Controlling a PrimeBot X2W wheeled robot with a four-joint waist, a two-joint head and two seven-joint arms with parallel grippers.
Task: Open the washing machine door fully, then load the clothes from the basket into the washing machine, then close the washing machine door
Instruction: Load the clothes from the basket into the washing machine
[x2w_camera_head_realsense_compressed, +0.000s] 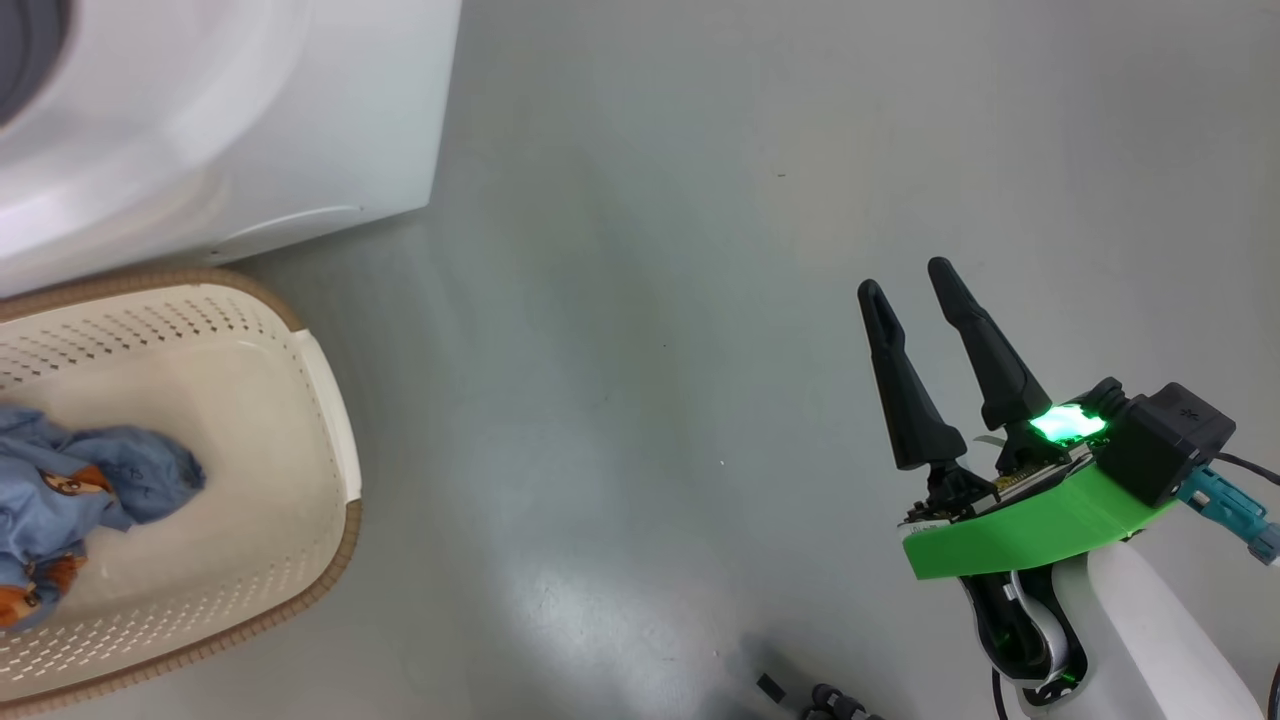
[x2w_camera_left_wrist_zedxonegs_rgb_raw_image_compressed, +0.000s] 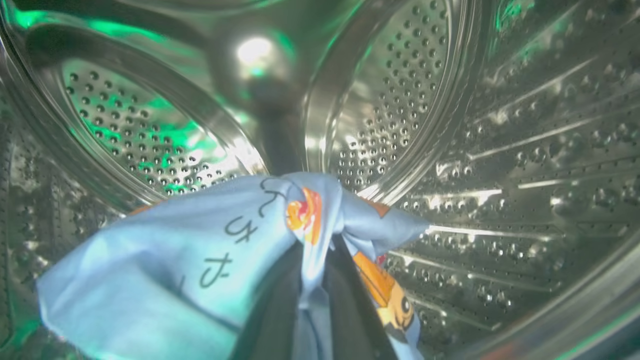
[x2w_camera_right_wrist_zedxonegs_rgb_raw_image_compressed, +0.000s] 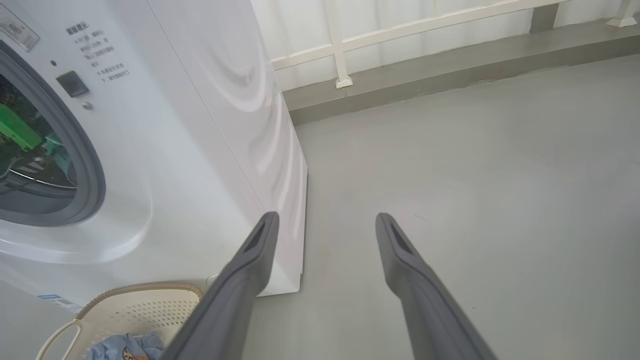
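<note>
A blue printed garment (x2w_camera_left_wrist_zedxonegs_rgb_raw_image_compressed: 165, 260) is pinched in the left gripper (x2w_camera_left_wrist_zedxonegs_rgb_raw_image_compressed: 311, 235), jaws pressed together on it, deep inside the steel drum (x2w_camera_left_wrist_zedxonegs_rgb_raw_image_compressed: 525, 150). More clothes (x2w_camera_head_realsense_compressed: 90, 490) are bunched in the basket (x2w_camera_head_realsense_compressed: 330, 400), just beside the washer (x2w_camera_head_realsense_compressed: 250, 120). The right gripper (x2w_camera_head_realsense_compressed: 910, 280) is held spread wide over the floor (x2w_camera_head_realsense_compressed: 650, 300), nothing in it.

Left fingers (x2w_camera_left_wrist_zedxonegs_rgb_raw_image_compressed: 350, 305) are pinched together, right fingers (x2w_camera_head_realsense_compressed: 900, 390) stand spread wide above the pale forearm (x2w_camera_head_realsense_compressed: 1150, 640)
</note>
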